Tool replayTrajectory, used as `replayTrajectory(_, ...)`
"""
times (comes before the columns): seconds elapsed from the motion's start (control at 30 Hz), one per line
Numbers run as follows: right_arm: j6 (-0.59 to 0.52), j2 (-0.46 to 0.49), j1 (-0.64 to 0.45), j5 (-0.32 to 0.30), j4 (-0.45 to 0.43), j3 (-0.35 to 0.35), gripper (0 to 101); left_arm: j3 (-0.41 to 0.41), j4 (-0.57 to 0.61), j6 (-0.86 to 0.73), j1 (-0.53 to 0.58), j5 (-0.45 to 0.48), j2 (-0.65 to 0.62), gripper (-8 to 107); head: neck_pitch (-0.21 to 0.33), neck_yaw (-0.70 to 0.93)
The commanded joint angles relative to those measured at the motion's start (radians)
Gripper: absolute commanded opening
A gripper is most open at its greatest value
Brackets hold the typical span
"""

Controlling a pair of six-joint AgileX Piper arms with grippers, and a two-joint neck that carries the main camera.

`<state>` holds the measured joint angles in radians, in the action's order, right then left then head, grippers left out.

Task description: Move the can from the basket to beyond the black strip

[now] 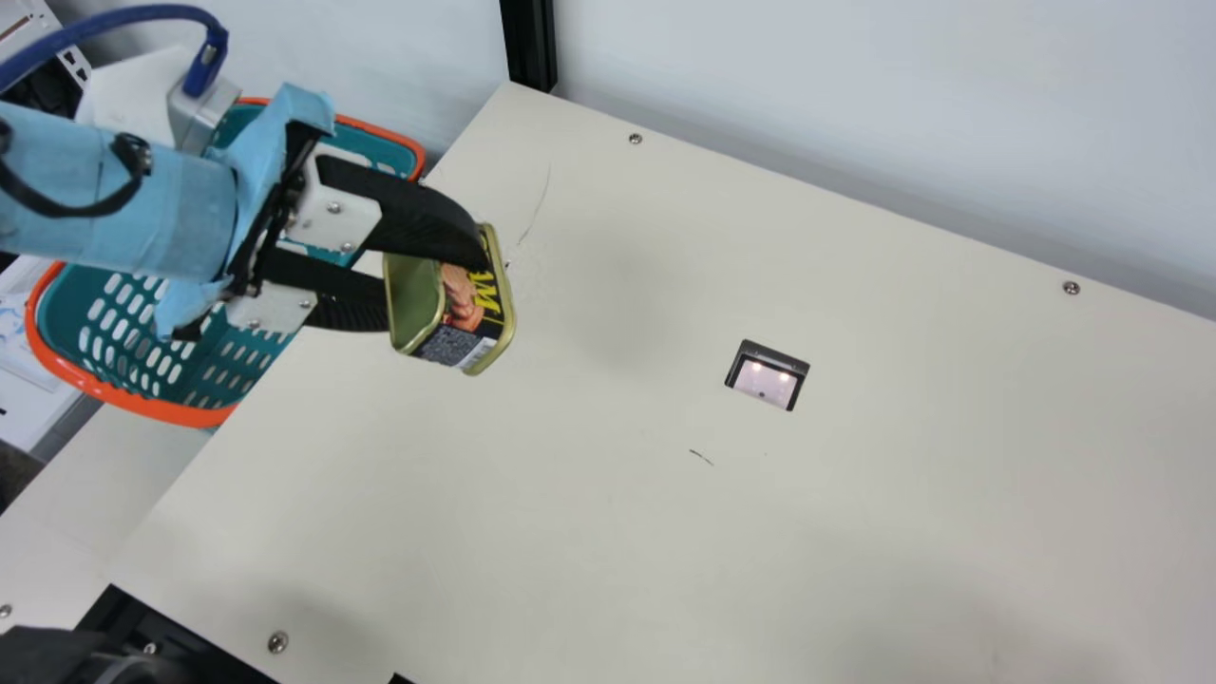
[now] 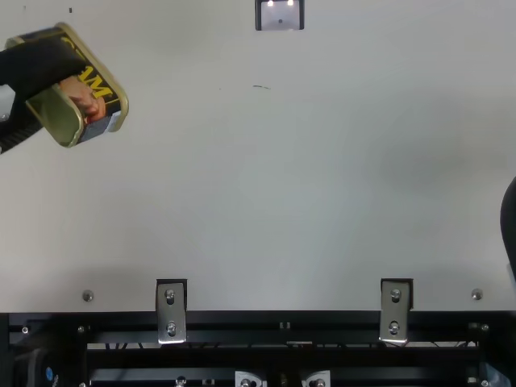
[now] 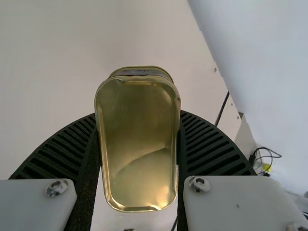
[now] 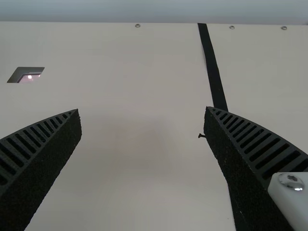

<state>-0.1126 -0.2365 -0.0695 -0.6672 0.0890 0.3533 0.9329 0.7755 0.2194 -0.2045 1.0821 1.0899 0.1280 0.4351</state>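
Left hand [image 1: 434,287] clamps the can [image 1: 475,323] over wide table [image 1: 589,475], basket [image 1: 142,406] rim nearby.

Main: my neck cam, slanting down over the table [image 1: 589,532] to the wall [image 1: 855,104]. Top: steeper, from above, black rail [image 2: 234,319] along its bottom. Left wrist: close on the can [image 3: 138,144]; main and top share it. Right wrist: out between my jaws, toward the wall; shares the cutout [image 1: 766,378] with main and top.
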Motion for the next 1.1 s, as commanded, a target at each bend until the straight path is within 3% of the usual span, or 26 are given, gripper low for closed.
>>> replayTrajectory(0.0,0.000,0.000,0.000,0.000,0.000,0.000,101,0.001,-0.030,-0.011,0.052,-0.060,-0.024,10,0.029,0.014)
replayTrajectory(0.57,0.000,0.000,0.000,0.000,0.000,0.000,101,-0.052,-0.380,0.033,0.495,-0.491,-0.108,10,0.029,0.014)
replayTrajectory(0.6,0.000,0.000,0.000,0.000,0.000,0.000,101,-0.051,-0.335,0.016,0.429,-0.431,-0.110,10,0.029,0.014)
replayTrajectory(0.73,0.000,0.000,0.000,0.000,0.000,0.000,101,-0.051,-0.379,0.033,0.495,-0.488,-0.108,10,0.029,0.014)
replayTrajectory(1.07,0.000,0.000,0.000,0.000,0.000,0.000,101,-0.056,-0.374,0.012,0.491,-0.506,-0.108,10,0.029,0.014)
